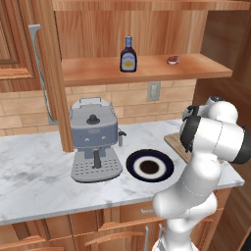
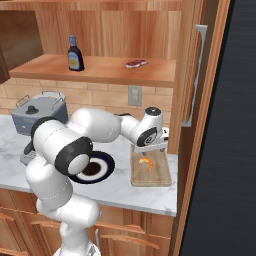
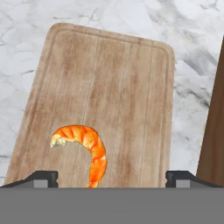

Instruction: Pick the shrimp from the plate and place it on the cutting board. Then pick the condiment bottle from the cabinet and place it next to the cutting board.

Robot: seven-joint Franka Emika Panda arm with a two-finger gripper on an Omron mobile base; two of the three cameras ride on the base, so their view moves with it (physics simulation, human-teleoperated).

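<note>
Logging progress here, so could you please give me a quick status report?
Pincer open, empty. Shrimp lying on cutting board. Condiment bottle on cabinet shelf, nothing blocking it.

A glossy white arm [image 2: 95, 127] of rounded segments with black bands at the joints.

shrimp [image 3: 83, 146]: orange crescent, lying flat on the cutting board [image 3: 113, 87]
plate [image 1: 150, 166]: navy-rimmed, on the counter
condiment bottle [image 1: 128, 55]: upright on the cabinet [image 1: 147, 68] shelf
</note>
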